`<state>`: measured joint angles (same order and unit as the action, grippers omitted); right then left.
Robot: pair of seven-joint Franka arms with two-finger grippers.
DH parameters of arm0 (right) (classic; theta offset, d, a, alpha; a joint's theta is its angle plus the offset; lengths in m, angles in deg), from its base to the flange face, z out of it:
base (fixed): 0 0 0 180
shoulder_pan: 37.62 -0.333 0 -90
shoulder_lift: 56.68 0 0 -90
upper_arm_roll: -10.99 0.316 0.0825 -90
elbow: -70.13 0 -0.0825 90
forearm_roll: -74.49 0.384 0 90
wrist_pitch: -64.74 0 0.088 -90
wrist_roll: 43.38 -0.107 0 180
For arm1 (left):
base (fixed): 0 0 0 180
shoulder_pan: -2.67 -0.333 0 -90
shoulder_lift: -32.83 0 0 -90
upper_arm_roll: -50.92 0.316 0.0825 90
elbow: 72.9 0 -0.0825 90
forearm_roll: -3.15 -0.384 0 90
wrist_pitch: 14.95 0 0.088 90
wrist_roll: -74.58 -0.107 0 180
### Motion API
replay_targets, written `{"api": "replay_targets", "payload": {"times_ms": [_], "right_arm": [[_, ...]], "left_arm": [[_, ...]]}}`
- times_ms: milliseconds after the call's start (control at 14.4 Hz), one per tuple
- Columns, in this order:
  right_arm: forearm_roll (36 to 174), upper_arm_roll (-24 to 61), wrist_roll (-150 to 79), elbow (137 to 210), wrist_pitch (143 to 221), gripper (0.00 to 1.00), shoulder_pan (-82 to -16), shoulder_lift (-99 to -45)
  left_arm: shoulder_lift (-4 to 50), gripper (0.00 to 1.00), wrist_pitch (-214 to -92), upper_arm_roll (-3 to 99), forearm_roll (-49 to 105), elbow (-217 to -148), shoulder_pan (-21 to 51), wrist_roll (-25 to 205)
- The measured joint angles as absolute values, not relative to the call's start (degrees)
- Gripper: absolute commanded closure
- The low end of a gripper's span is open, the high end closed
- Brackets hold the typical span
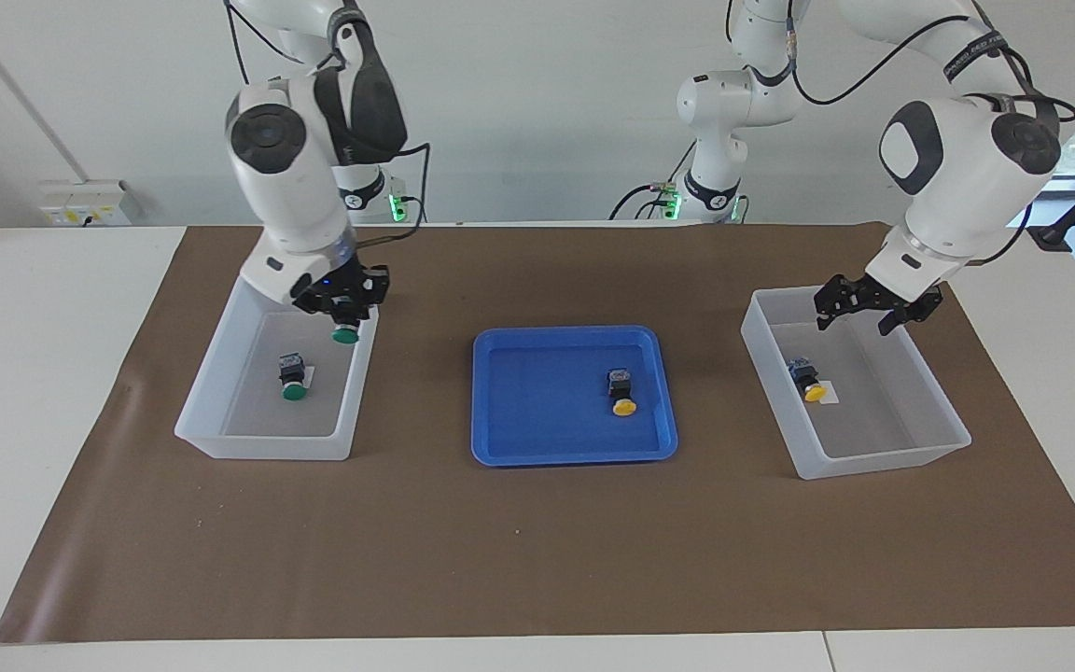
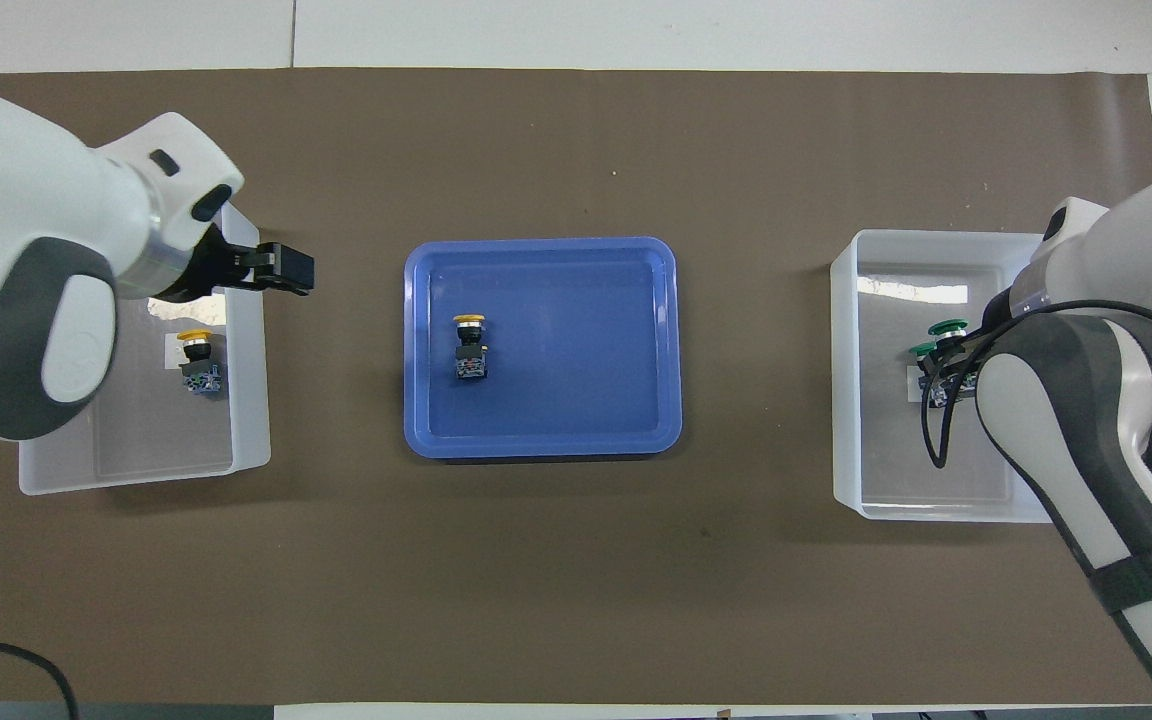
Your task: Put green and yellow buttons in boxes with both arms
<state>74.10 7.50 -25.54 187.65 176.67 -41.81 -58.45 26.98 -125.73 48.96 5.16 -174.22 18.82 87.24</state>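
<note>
Your closed right gripper [image 1: 343, 317] fingers grip a green-capped black push-button [image 1: 345, 334] over the translucent white plastic bin [image 1: 211, 373] holding another green-capped button [image 1: 293, 381]; your left gripper [image 1: 873, 303] fingers spread empty over the matching bin [image 1: 929, 397] with a yellow-capped button [image 1: 808, 381]; the shallow blue tray [image 1: 519, 439] holds one yellow-capped button [image 1: 621, 392].

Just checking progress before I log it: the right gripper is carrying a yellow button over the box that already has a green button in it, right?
Not quite: the button in the right gripper has a green cap, not a yellow one, as the facing view shows. The rest holds: it hangs over the box at the right arm's end, where another green button already lies.

Blue tray [image 2: 636, 420] mid-table holding one yellow button [image 2: 470, 345], a translucent box [image 2: 246, 400] toward each arm's end
</note>
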Motion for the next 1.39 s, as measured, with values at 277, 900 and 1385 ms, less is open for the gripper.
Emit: {"api": "replay_targets", "payload": {"times_ms": [277,900,1385], "right_arm": [[74.1,8.5,-21.3,197.8,190.0,1.0,-42.3,-56.5],[74.1,8.2,-15.1,205.1,200.3,1.0,-40.9,-56.8],[74.1,8.1,-15.4,205.3,201.4,0.88,-39.5,-57.9]], "left_arm": [[19.7,0.0,-137.0,48.8,5.2,-176.4,29.1,97.9],[12.6,0.09,-148.0,49.0,5.2,-181.4,32.3,99.6],[12.6,0.19,-148.8,49.0,4.3,-183.5,33.2,99.7]]}}
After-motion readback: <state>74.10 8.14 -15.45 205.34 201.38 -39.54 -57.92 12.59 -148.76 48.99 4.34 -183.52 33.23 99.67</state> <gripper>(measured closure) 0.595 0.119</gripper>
